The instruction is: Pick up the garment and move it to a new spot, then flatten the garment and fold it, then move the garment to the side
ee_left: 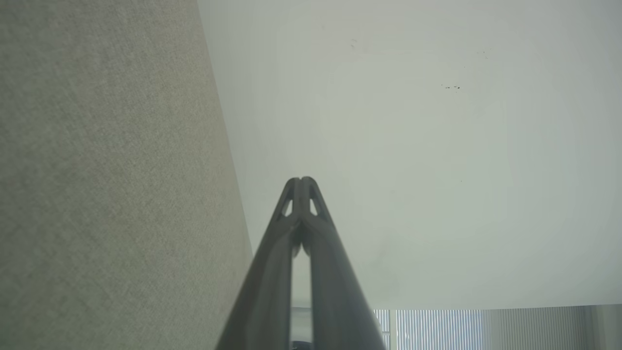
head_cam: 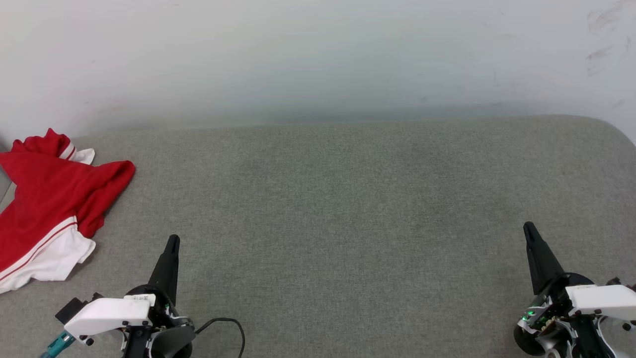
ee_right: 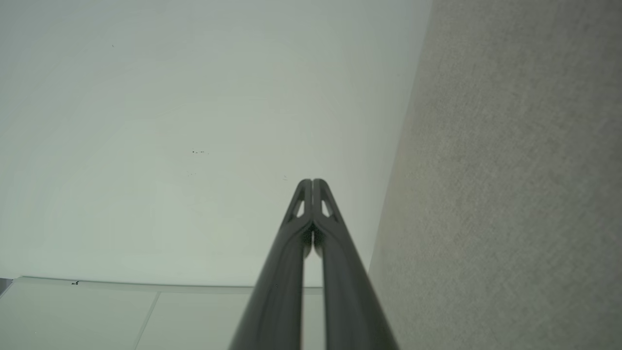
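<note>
Dark fingers of the left gripper (head_cam: 172,241) and right gripper (head_cam: 527,227) are pressed together, empty, above the grey fabric surface (head_cam: 348,199). Farther left, clear of both, the crumpled red jersey T-shirt with white sleeves (head_cam: 44,199) lies at its edge.

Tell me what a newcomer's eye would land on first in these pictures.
The crumpled red and white garment stands out at the far left edge of the grey fabric surface. Next come two dark grippers, both shut and holding nothing: the left gripper near the garment, the right gripper far across.
</note>
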